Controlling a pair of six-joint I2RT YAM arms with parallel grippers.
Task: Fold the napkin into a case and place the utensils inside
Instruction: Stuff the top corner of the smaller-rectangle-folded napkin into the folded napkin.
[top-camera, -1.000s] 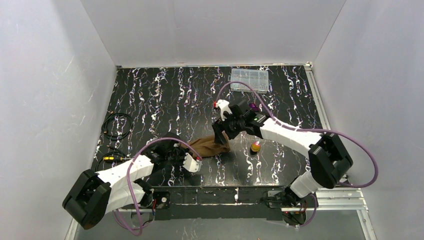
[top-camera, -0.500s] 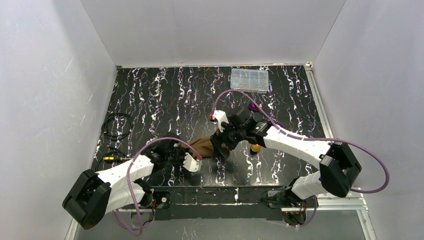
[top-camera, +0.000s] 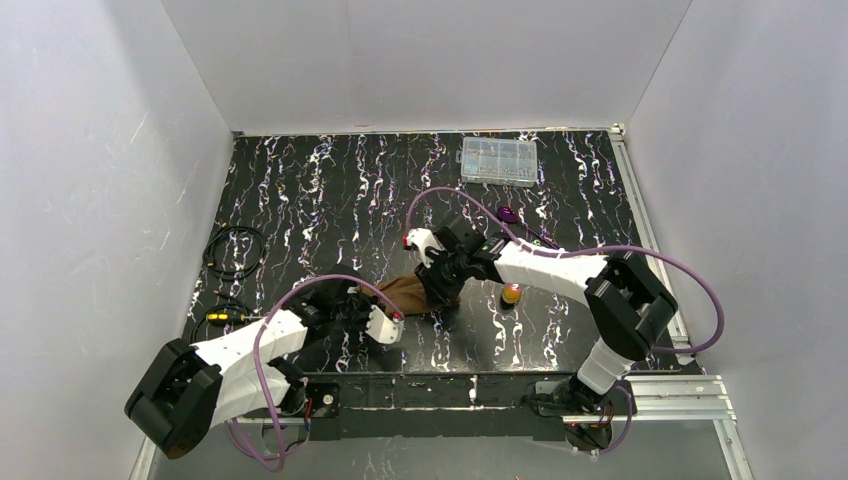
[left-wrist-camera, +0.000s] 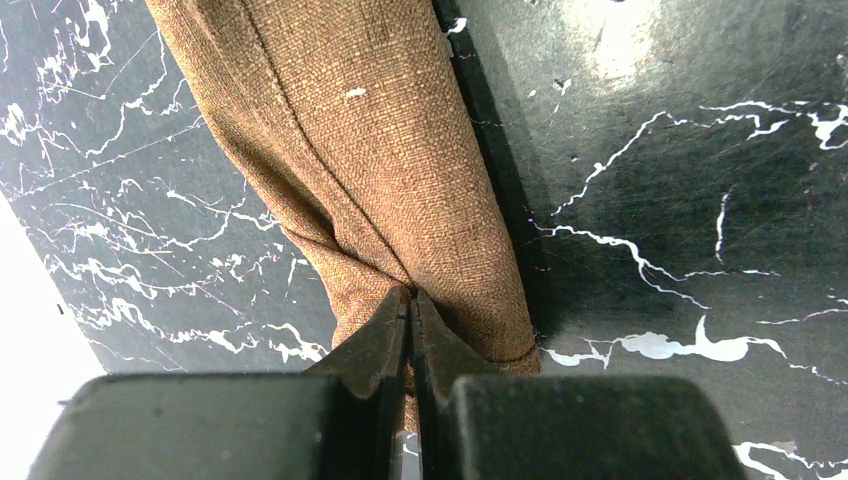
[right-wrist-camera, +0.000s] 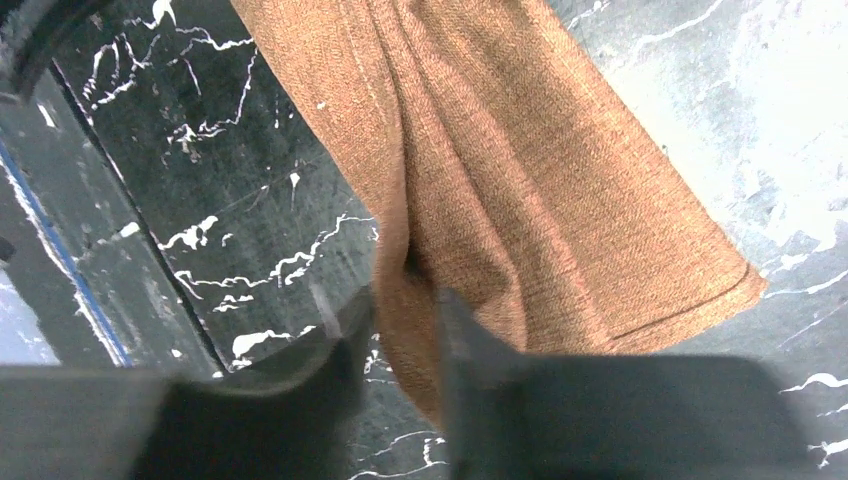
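1. Broadly, the task is early: on the black, white-veined marble-look tabletop (top-camera: 300, 190) no case has been formed yet.
2. The plain brown woven cloth napkin (top-camera: 408, 293) lies near the front middle of the table. It is bunched into a long rumpled roll rather than a flat folded pocket, so the folding is left to do.
3. The left gripper (left-wrist-camera: 410, 300) has its jaws fully closed, pinching one end of the napkin.
4. The right gripper (right-wrist-camera: 405, 300) straddles a raised ridge at the other end, jaws narrowed about the cloth; whether they truly pinch it I cannot tell.
5. The short, squat object with the gold-orange top (top-camera: 511, 294) rests on the table just right of the napkin. The utensil with the purple head (top-camera: 509, 213) lies farther back. No utensil is inside, so the placements remain.
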